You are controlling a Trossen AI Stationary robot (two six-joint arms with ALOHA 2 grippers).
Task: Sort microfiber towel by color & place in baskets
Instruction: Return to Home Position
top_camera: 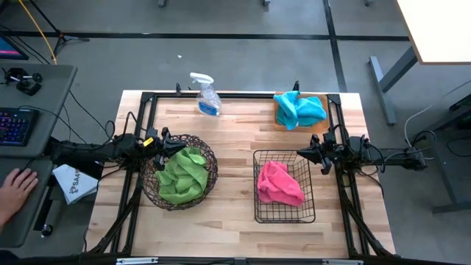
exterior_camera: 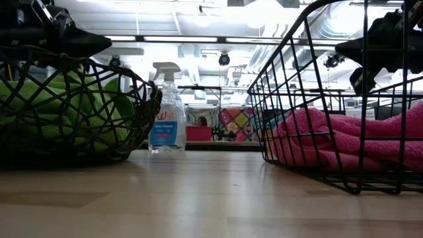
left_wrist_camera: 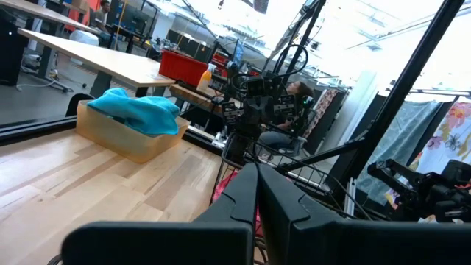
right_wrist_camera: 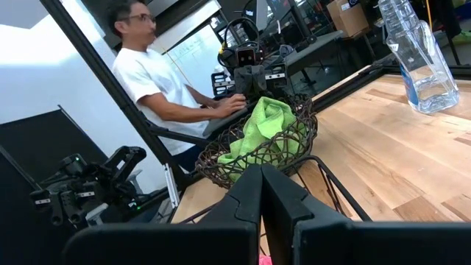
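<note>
Item one: a light wooden plank desk [top_camera: 235, 125] inside a black metal frame [top_camera: 235, 94].

Item two: a round dark-brown woven-wire bowl [top_camera: 210, 158] at front left. It holds a lime green fuzzy towel [top_camera: 182, 175], bunched and lying wholly inside the rim.

Item three: a square black wire-grid basket [top_camera: 283, 213] at front right, apart from the bowl. It holds a crumpled bright pink fuzzy towel [top_camera: 278, 184].

Item four: a shallow orange rectangular tray [top_camera: 324, 124] at the back right corner. It holds a turquoise blue fuzzy towel [top_camera: 298, 109], heaped above the tray's walls.

Item five: a clear spray bottle with a blue label [top_camera: 208, 99], upright at the back edge, behind the bowl.

Item six: the left arm [top_camera: 88, 152]. We note the left jaws above the bowl's left rim, pressed together and holding nothing.

Item seven: the right arm [top_camera: 390, 156]. We note the right jaws raised just beside the black basket's right wall, likewise closed and empty.

Item eight: a person's hand [top_camera: 16, 188] on the grey side table at far left.
</note>
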